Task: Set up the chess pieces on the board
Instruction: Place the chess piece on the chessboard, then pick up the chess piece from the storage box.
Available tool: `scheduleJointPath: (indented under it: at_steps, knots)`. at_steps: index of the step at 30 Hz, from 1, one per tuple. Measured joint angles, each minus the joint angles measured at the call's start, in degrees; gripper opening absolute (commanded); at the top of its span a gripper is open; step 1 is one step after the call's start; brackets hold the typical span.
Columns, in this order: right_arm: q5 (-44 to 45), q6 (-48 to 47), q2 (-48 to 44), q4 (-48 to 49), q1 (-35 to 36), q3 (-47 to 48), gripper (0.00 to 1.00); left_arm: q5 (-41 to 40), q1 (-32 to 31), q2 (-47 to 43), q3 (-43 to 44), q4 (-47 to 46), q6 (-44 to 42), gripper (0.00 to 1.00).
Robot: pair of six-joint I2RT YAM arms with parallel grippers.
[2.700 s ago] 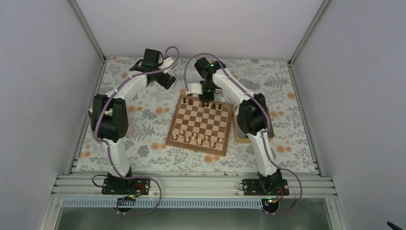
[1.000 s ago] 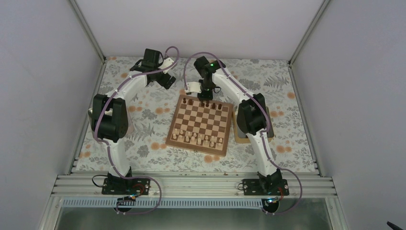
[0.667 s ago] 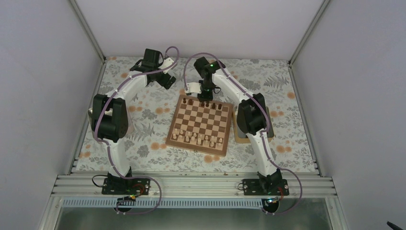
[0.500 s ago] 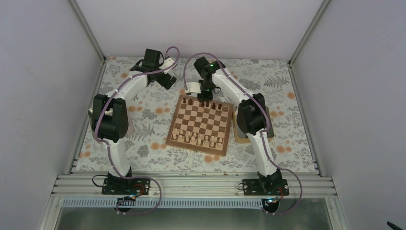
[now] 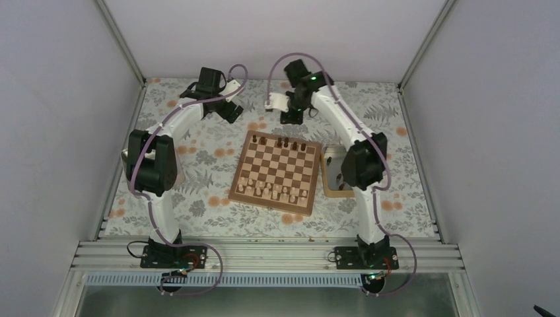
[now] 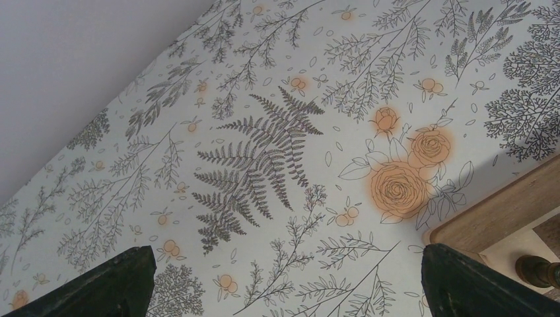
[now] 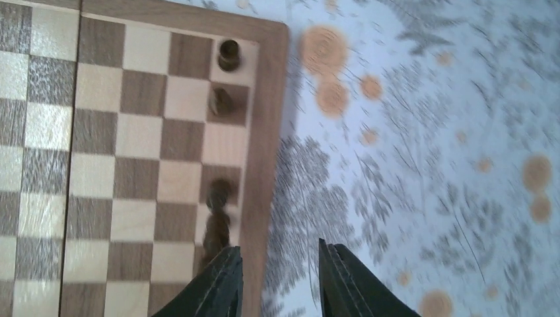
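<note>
The chessboard [image 5: 277,172] lies mid-table. Several dark chess pieces [image 5: 282,142] stand along its far row; in the right wrist view they show as blurred pieces [image 7: 220,102] on the board's edge column [image 7: 264,132]. My right gripper [image 7: 279,257] is open and empty, raised beyond the board's far edge [image 5: 290,117]. My left gripper [image 6: 284,290] is open wide and empty over the cloth, at the far left [image 5: 228,111]. One dark piece [image 6: 536,271] shows at the left wrist view's right edge, on the board corner [image 6: 502,211].
Pale chessmen [image 5: 274,191] fill the board's near rows. A tan-rimmed tray [image 5: 333,175] with a few dark pieces lies right of the board, partly under the right arm. The table carries a floral cloth [image 5: 198,152]; walls close in left, right and back.
My right gripper has lifted from the board's far row and shifted slightly back, off the board. The tray is now more exposed. The left arm has not moved.
</note>
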State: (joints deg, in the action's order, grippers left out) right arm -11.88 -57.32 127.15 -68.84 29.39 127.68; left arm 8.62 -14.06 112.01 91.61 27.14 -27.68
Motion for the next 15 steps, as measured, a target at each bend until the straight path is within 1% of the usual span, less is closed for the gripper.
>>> scheduleJointPath:
  at_steps: [3, 5, 10, 15]
  knots:
    - [-1.0, 0.8, -4.8, 0.1, -4.5, -3.1, 0.32, 0.0, 0.0, 0.0, 0.0, 0.0, 0.0, 1.0]
    - [-1.5, 1.3, -9.8, 0.7, -9.0, -8.5, 0.32, -0.2, 0.0, 0.0, 0.0, 0.0, 0.0, 1.0]
    - [-0.5, 2.0, -23.8, 1.4, -21.4, -27.9, 0.31, -0.7, -0.1, 0.0, 0.0, -0.2, 0.0, 1.0]
    - [0.8, 2.3, -34.1, 1.3, -27.0, -45.4, 0.31, -1.0, -0.2, 0.0, 0.0, -0.4, 0.0, 1.0]
